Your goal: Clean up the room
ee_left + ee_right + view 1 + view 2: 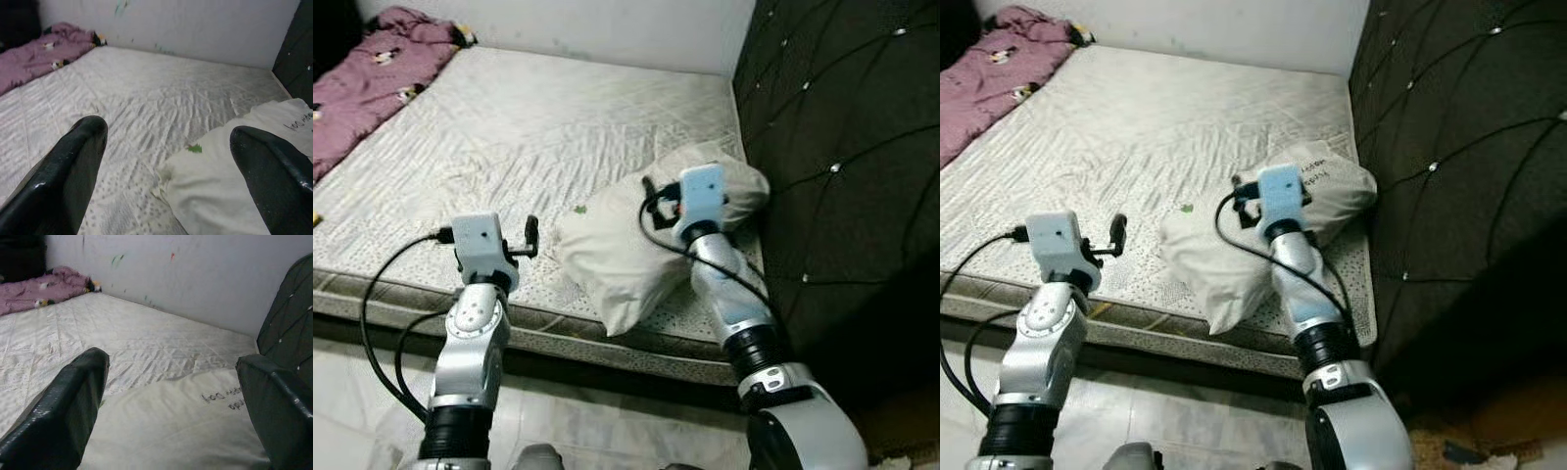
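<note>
One pillow [626, 250] on the bed, cream-white, lying at the near right corner of the mattress [529, 137], right up beside the dark quilted headboard [842, 147]. Its lower corner hangs over the mattress edge toward the floor. Dark handwriting on the pillow fabric [222, 399] at the end nearest the headboard.

Right gripper [176, 401] sits over the pillow with both fingers spread wide, nothing between them; the pillow surface lies under the gap. From the head views the right wrist is above the pillow's upper half, arm reaching in from the bed's front edge. The fingertips don't touch the fabric.

Left gripper [171, 166] also spread apart and empty, hovering over the mattress near its front edge, left of the pillow. One finger [274, 166] lines up over the pillow's edge in the wrist view, the other over bare mattress.

Small green scrap [194, 148] on the mattress just beside the pillow's left edge.

Purple blanket [367, 69] with cartoon print bunched at the far left corner of the bed, well apart from the pillow. White wall [607, 24] behind the bed, light tiled floor [587, 411] in front.
</note>
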`<state>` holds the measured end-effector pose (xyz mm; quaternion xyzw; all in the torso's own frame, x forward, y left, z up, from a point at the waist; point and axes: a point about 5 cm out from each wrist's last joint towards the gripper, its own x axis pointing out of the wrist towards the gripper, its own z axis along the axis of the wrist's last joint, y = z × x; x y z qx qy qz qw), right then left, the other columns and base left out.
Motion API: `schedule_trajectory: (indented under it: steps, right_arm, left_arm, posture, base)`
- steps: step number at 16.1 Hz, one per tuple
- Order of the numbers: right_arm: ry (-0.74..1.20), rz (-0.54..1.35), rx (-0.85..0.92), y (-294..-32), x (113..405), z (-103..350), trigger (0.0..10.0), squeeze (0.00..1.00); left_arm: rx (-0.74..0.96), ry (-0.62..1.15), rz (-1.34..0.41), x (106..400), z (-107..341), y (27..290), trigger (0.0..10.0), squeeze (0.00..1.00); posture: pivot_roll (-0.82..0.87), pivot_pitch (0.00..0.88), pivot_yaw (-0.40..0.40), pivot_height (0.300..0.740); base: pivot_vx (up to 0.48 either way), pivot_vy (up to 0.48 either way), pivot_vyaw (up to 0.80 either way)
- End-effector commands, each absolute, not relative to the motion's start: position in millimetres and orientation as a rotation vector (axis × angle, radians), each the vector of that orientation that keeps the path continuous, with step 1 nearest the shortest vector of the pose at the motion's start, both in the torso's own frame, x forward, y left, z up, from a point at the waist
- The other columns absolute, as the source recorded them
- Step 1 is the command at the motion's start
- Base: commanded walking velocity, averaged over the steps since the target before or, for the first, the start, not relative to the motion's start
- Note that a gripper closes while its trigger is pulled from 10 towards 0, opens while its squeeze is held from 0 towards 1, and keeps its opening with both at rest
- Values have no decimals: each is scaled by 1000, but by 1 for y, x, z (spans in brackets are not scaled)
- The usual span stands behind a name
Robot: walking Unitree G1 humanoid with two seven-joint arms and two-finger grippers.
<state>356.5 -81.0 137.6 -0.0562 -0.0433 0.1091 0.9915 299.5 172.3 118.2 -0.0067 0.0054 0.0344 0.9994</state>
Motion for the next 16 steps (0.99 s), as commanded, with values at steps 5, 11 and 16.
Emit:
schedule_trajectory:
  steps: [5,11,16]
  right_arm:
    - [-88,232,-115,-77,358,134,10000,0]
    - [-6,194,-91,-94,342,102,10000,0]
    - [48,173,-83,-103,330,83,10000,0]
  left_arm:
    - [-10,15,21,302,117,167,10000,0]
    - [-54,43,-51,283,101,154,10000,0]
    - [-89,80,-77,273,89,141,10000,0]
  posture:
    - [53,0,-12,740]
    - [47,0,-19,740]
    - [39,0,-28,740]
  base:
    - [0,0,-404]
    - [90,0,0]
    - [277,0,0]
